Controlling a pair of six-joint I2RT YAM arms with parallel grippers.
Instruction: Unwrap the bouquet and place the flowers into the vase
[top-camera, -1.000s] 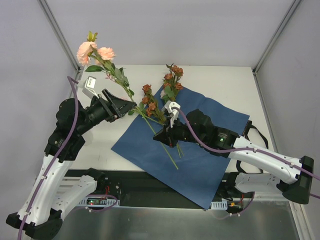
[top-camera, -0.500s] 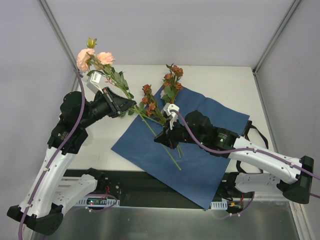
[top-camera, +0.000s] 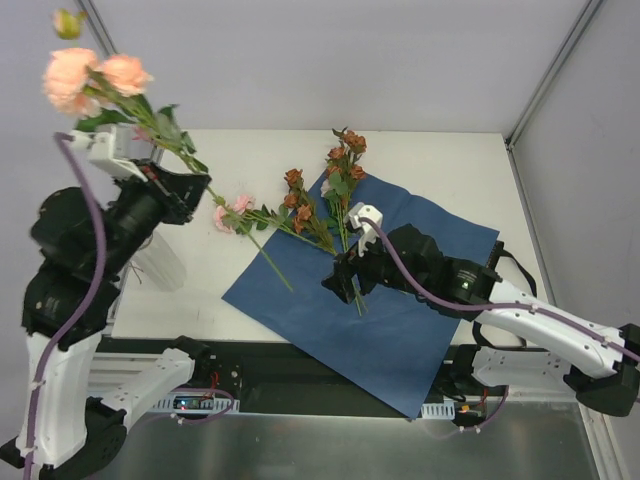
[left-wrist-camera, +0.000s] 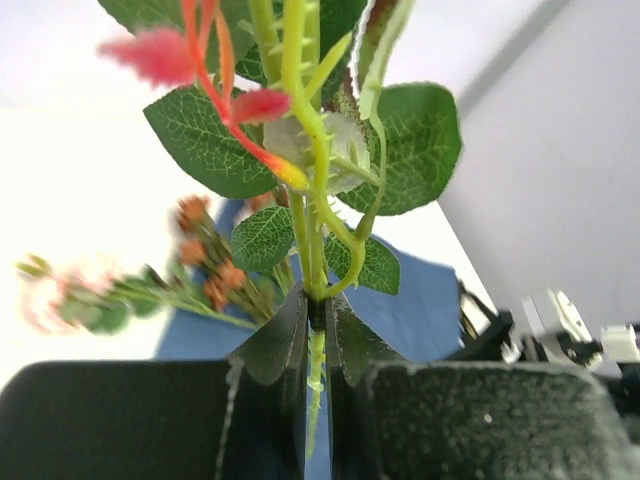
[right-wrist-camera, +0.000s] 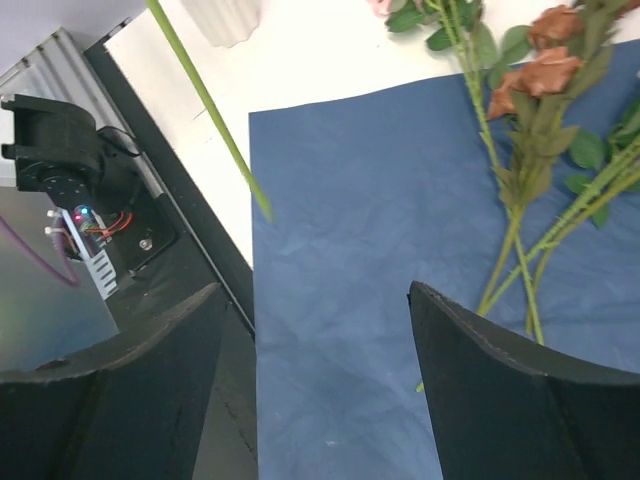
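The bouquet lies unwrapped: its blue paper is spread flat with rust-orange flowers lying across its far corner. My left gripper is raised at the left and shut on the green stem of a pink rose stalk. The stalk's blossoms stand high at the upper left and its stem end hangs free over the table. The white ribbed vase stands below that arm. My right gripper hovers open over the paper, with nothing between its jaws. Rust rose stems lie just beyond it.
A small pink flower sprig lies on the white table left of the paper. The paper's near corner hangs over the table's front edge, above the black base rail. Grey walls and metal posts enclose the table.
My left gripper closed on the pink rose stalk and lifted it up and to the left. My right gripper opened, let go of the stem and stayed over the paper.
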